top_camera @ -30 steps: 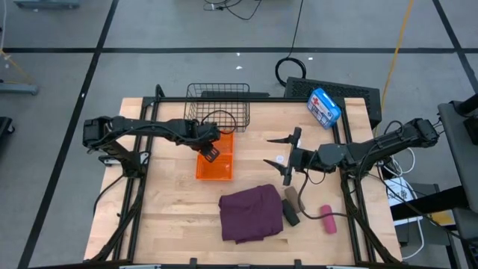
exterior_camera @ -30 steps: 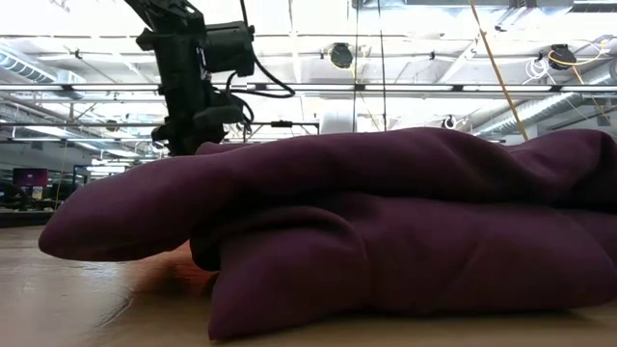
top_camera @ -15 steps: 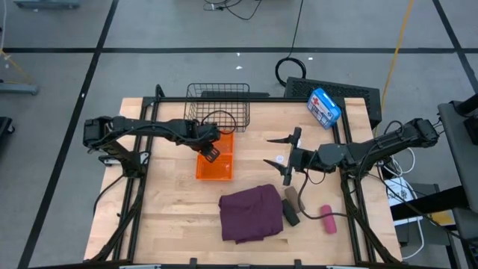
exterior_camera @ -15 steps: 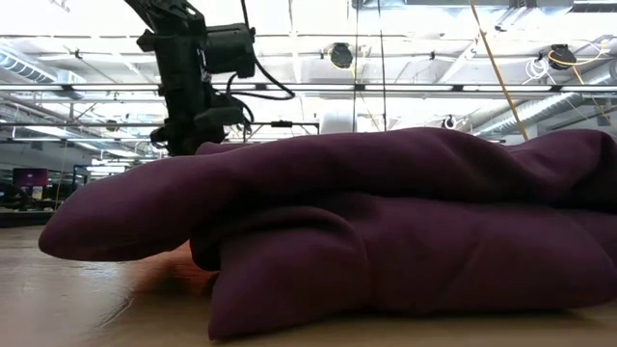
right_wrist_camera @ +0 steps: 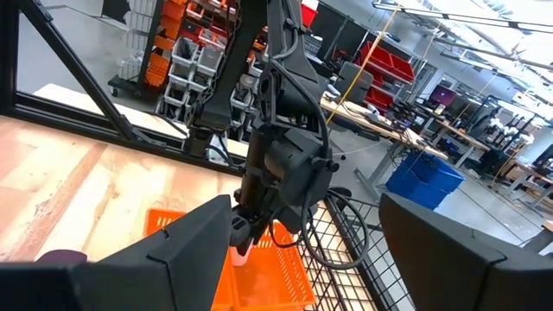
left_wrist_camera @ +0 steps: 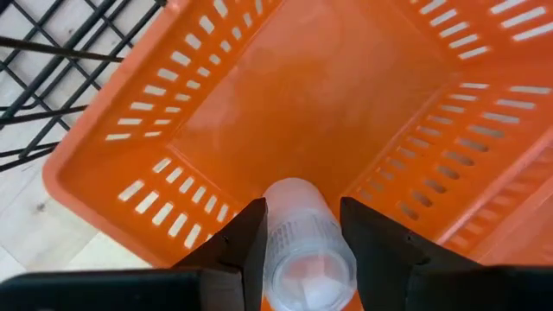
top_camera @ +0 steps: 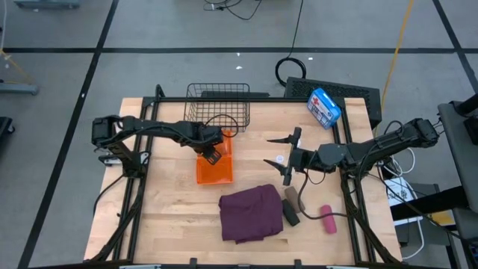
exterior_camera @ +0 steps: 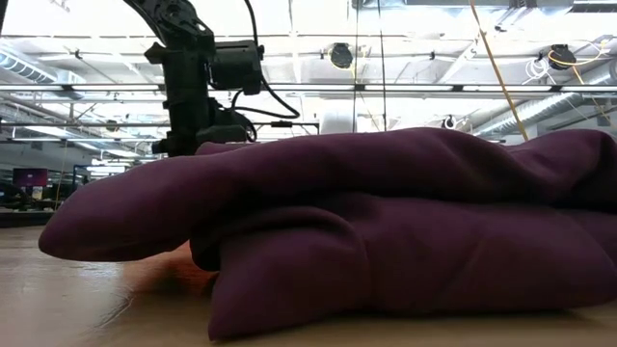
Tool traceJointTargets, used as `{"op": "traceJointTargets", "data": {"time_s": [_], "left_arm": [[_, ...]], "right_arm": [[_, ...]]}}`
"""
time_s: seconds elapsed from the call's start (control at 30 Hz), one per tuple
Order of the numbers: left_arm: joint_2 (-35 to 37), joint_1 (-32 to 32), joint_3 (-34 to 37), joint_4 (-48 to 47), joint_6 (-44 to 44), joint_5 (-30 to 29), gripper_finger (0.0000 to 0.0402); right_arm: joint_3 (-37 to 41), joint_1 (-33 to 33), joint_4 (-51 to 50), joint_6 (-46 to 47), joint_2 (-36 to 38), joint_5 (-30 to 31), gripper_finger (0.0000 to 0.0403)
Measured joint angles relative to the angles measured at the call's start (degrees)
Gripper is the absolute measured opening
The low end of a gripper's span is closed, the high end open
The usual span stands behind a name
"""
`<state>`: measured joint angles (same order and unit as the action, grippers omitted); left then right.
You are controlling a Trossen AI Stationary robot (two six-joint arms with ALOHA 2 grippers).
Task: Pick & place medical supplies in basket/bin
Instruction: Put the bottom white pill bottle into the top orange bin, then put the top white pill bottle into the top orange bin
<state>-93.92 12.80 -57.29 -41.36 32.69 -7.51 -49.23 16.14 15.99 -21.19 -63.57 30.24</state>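
Vial, small, white and cylindrical (left_wrist_camera: 301,250), sits clamped in the left gripper (top_camera: 211,153) above the bright orange slotted plastic bin (top_camera: 217,172), at the tabletop's ten o'clock. Next, probably: lower slightly, release. Right gripper (top_camera: 282,160) waits spread wide, at two o'clock.

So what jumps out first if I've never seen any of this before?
Probably the bright orange bin mid-table, in front of the wire basket: the left gripper hangs over it with its jaws shut on a small white vial. Next, the big purple cloth heaped at the table's near edge, filling the low view. The right gripper waits open right of the bin.
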Motion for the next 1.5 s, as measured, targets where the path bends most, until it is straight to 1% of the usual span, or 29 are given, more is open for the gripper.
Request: {"op": "traceJointTargets", "data": {"time_s": [0.13,0.23,0.47,0.57,0.83,1.33,1.5], "left_arm": [[-0.16,0.04,0.21,0.44,-0.01,-0.43,0.0163],[-0.26,0.08,0.34,0.79,-0.42,-0.05,0.0172],[-0.25,0.04,-0.14,0.57,-1.1,0.22,0.0166],[-0.25,0.04,-1.09,0.42,-3.1,0.22,0.0164],[-0.23,0.04,-3.92,-2.72,-5.16,0.2,0.0174],[-0.2,0.05,-4.07,-3.76,-5.48,0.15,0.0175],[2.99,0.03,-4.1,-3.33,-5.86,0.97,0.0175]], "right_arm": [[0.0,0.0,0.0,-0.28,0.0,0.0,0.0281],[0.0,0.0,0.02,-0.28,0.0,0.0,0.0281],[0.0,0.02,0.02,-0.28,0.0,-0.02,0.0281],[0.0,0.02,0.04,-0.41,0.0,-0.02,0.0281],[0.0,0.02,0.04,-0.37,0.0,-0.02,0.0281],[0.0,0.02,0.04,-0.37,0.0,-0.02,0.0281],[0.0,0.03,0.01,-0.46,0.15,-0.02,0.0281]]}}
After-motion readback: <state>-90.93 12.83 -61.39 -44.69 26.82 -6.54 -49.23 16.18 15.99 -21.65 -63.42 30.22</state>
